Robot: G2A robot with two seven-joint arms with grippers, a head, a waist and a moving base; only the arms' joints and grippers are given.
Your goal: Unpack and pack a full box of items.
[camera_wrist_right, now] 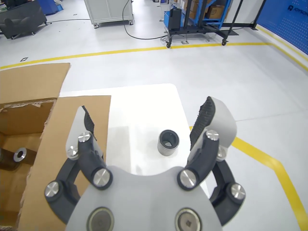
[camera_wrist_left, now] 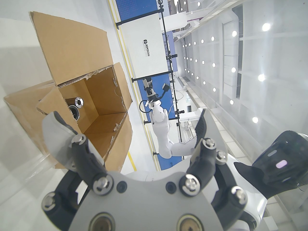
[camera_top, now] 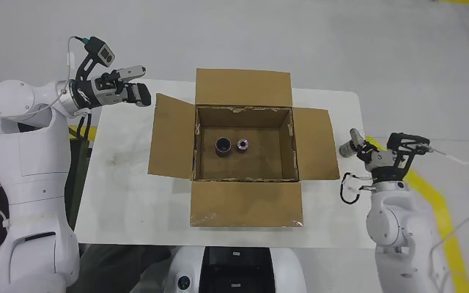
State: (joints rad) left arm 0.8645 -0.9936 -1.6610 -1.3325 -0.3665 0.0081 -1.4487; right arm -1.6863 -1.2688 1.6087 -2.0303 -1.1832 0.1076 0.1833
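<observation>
An open cardboard box stands in the middle of the white table, all its flaps folded out. Two short metal cylinders lie on its floor, a dark one and a smaller one. A third metal cylinder stands upright on the table to the right of the box. My right gripper hangs open a little above and short of it, holding nothing. My left gripper is open and empty above the table's far left corner, turned toward the box with the cylinders inside.
The right flap lies flat between the box and the lone cylinder. The table edge runs close behind that cylinder, with yellow floor tape beyond. Bare tabletop lies left of the box.
</observation>
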